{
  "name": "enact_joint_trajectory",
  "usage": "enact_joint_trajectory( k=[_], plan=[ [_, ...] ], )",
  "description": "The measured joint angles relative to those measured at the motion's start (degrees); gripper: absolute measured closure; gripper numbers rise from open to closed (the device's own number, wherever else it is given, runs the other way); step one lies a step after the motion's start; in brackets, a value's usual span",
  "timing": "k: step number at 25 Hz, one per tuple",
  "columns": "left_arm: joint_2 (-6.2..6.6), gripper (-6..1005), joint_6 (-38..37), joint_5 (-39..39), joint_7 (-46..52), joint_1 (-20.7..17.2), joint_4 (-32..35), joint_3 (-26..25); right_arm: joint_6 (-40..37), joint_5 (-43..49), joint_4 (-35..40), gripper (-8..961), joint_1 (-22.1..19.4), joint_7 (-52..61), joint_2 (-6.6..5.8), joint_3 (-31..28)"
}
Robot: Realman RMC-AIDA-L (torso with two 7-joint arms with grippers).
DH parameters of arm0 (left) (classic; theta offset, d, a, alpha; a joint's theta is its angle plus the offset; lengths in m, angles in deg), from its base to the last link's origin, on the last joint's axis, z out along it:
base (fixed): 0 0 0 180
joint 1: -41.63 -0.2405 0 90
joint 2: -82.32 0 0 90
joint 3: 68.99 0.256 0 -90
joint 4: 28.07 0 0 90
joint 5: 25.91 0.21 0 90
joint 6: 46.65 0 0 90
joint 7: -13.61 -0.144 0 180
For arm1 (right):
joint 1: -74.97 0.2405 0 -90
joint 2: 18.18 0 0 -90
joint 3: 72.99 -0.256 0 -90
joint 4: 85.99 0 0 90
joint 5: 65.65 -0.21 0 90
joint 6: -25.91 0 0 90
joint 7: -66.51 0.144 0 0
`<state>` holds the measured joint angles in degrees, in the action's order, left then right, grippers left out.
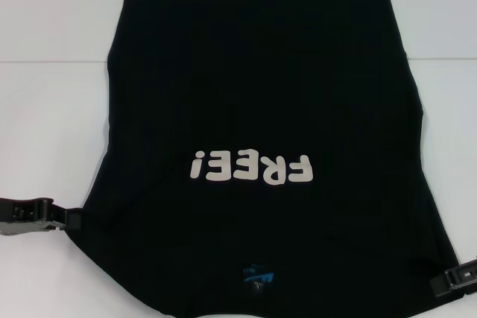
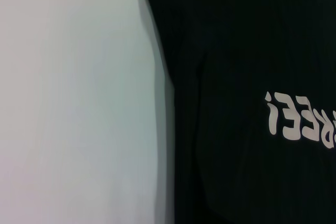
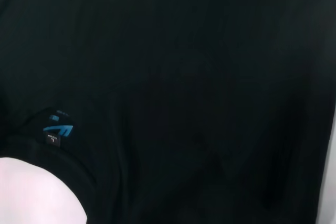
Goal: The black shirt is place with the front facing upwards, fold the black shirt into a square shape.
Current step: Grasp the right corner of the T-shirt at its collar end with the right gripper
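Note:
The black shirt [image 1: 261,94] lies flat, front up, on the white table [image 1: 52,109], with its hem at the far side and its neck near me. The off-white "FREE!" lettering [image 1: 250,167] reads upside down, and the blue neck label [image 1: 257,277] is near the front edge. My left gripper [image 1: 72,219] is at the shirt's near left corner, which is drawn to a point at its fingers. My right gripper [image 1: 440,281] is at the near right corner, open. The left wrist view shows the shirt's side edge [image 2: 173,103], and the right wrist view shows the label [image 3: 58,131].
The white table surrounds the shirt on both sides, with bare surface in the left wrist view [image 2: 79,98]. A seam in the table [image 1: 52,59] runs across behind the shirt. No other objects show.

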<state>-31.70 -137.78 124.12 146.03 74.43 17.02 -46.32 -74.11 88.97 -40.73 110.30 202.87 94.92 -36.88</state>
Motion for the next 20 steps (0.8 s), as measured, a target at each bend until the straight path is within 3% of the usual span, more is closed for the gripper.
enact_joint_trajectory(
  k=[12, 20],
  plan=[
    [-0.15, 967, -0.01, 0.00, -0.12, 0.07, 0.00, 0.00, 0.46, -0.82, 0.00, 30, -0.49, -1.01, -0.75, -0.52],
    [-0.15, 967, 0.00, -0.13, 0.02, 0.22, 0.00, 0.05, 0.62, -0.56, 0.01, 30, -0.03, -1.01, -0.40, 0.00]
  ],
)
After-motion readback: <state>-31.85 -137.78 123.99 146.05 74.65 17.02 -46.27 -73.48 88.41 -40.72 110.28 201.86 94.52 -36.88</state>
